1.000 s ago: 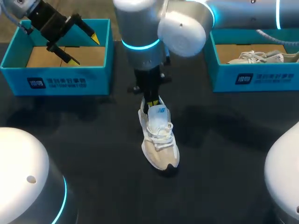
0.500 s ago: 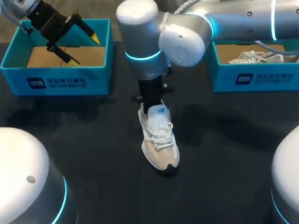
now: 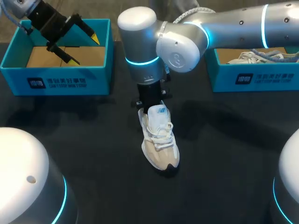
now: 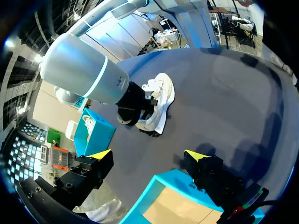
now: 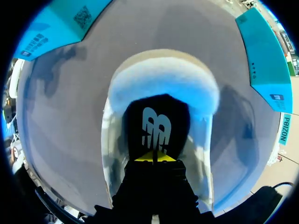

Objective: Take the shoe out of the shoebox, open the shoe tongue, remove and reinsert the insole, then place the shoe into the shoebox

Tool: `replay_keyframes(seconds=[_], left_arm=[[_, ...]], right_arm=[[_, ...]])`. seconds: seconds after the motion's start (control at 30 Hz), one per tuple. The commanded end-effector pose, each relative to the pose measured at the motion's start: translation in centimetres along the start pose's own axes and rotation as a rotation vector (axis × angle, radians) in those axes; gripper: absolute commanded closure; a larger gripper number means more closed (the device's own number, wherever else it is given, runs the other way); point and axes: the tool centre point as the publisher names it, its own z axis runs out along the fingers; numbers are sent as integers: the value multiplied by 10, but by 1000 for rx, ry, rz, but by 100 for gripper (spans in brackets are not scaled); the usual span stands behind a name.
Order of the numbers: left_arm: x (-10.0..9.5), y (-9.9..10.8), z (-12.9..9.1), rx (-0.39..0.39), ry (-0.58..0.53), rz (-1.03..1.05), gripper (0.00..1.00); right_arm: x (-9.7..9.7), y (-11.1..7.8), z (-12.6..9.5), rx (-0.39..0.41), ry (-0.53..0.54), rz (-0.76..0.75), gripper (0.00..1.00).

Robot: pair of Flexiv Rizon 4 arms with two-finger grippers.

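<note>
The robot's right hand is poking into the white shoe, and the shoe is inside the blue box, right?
No. The right gripper does poke into the shoe, but the shoe sits on the black table, not in a box; the head view shows it.

White-and-beige sneaker (image 3: 159, 140) upright on the table (image 3: 224, 154), open teal shoebox (image 3: 56, 81) well apart.

A robot lab, a bench set up for shoe handling. The dark table (image 3: 224, 154) bears a teal shoebox (image 3: 56, 83) at its far left, a second shoebox (image 3: 271, 78) at its far right and a pale sneaker (image 3: 159, 137) between them, with the left arm (image 3: 16, 5) and the silver, blue-ringed right arm (image 3: 233, 23) over it.
</note>
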Motion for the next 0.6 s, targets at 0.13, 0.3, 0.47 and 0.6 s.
replay_keyframes(seconds=[0.13, 0.3, 0.47, 0.6], left_arm=[[0, -1, 0, -3, 3, 0, 0], [0, -1, 0, -3, 3, 0, 0], [0, -1, 0, -3, 3, 0, 0], [0, -1, 0, -3, 3, 0, 0]], right_arm=[[-1, -1, -19, -69, -37, 32, 100], [0, 12, -15, -105, -42, 43, 100], [4, 22, -6, -134, -65, 46, 100], [3, 24, 5, -134, -94, 50, 100]])
